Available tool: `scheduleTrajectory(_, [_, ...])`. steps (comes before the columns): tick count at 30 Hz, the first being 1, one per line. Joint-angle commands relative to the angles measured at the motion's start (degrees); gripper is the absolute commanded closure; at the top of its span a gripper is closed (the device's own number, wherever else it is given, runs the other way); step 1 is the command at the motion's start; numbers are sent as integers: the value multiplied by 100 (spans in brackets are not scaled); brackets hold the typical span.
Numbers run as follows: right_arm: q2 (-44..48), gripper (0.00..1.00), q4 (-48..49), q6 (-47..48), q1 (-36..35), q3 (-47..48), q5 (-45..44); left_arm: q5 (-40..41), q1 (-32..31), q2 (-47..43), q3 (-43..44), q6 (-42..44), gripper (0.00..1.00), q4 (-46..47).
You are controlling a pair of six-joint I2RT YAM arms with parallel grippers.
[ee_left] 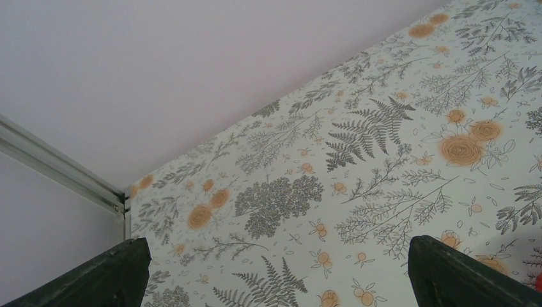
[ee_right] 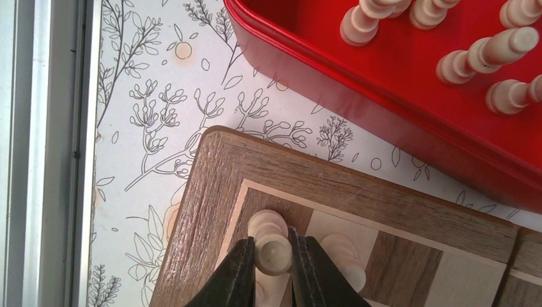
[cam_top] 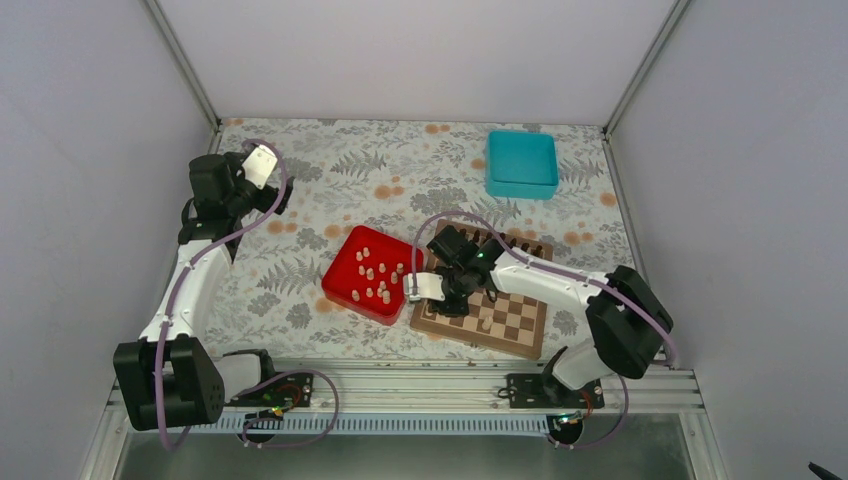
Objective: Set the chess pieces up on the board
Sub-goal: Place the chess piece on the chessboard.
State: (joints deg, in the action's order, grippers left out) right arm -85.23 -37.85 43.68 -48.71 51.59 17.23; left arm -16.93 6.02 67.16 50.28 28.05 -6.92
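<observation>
The pale chess piece [ee_right: 268, 230] is standing upright over the board's [ee_right: 211, 192] corner square, low in the wrist frame, where I am pinching it in the right gripper [ee_right: 273, 249] while the left gripper [ee_left: 275, 272] is hanging wide open, well apart.

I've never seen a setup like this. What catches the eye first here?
The bright red tray at the centre, dotted with pale chess pieces, stands out first. Just right of it lies the wooden board, where the right hand pinches one pale piece at a corner square. A teal box sits alone at the far right.
</observation>
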Motion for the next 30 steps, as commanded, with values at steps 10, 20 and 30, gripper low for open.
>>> scheduleTrajectory(10, [-179, 80, -1, 175, -34, 152, 116, -50, 38, 26, 15, 42, 0, 112])
scheduleTrajectory(20, [55, 68, -325, 174, -36, 717, 241, -89, 39, -22, 18, 51, 0, 95])
scheduleTrajectory(30, [-874, 65, 3, 94, -454, 2237, 182, -183, 38, -120, 30, 29, 0, 90])
